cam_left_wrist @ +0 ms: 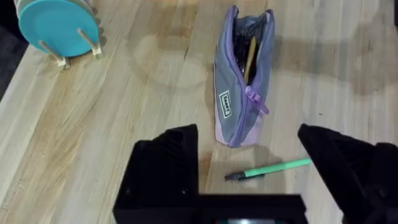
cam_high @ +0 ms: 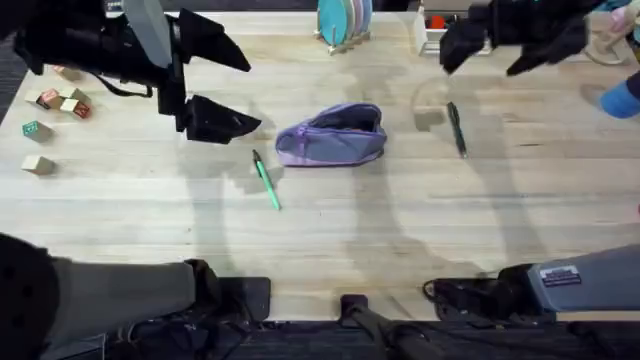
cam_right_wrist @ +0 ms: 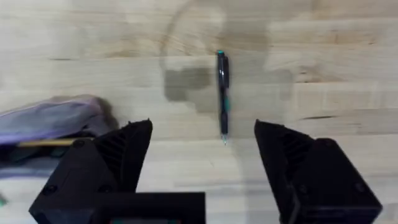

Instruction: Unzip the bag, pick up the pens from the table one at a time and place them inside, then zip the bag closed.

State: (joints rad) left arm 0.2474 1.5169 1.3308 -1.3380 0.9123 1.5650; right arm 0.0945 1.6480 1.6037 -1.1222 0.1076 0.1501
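Note:
The lilac bag (cam_high: 332, 135) lies at the table's middle with its zipper open; a yellowish stick shows inside it (cam_left_wrist: 250, 56). A green pen (cam_high: 266, 181) rests on the table (cam_high: 400, 230) just left of and in front of the bag, also seen as the green pen (cam_left_wrist: 268, 169). A darker pen (cam_high: 456, 128) lies to the bag's right, seen as the dark pen (cam_right_wrist: 222, 93). My left gripper (cam_high: 230, 90) hovers open, raised, left of the bag. My right gripper (cam_high: 490, 55) hangs open high above the far right, over the dark pen.
Small wooden blocks (cam_high: 55, 105) are scattered at the left edge. A rack with teal plates (cam_high: 343, 20) stands at the back middle, seen again as the plate rack (cam_left_wrist: 56, 25). A white holder with red items (cam_high: 435, 25) sits at the back right.

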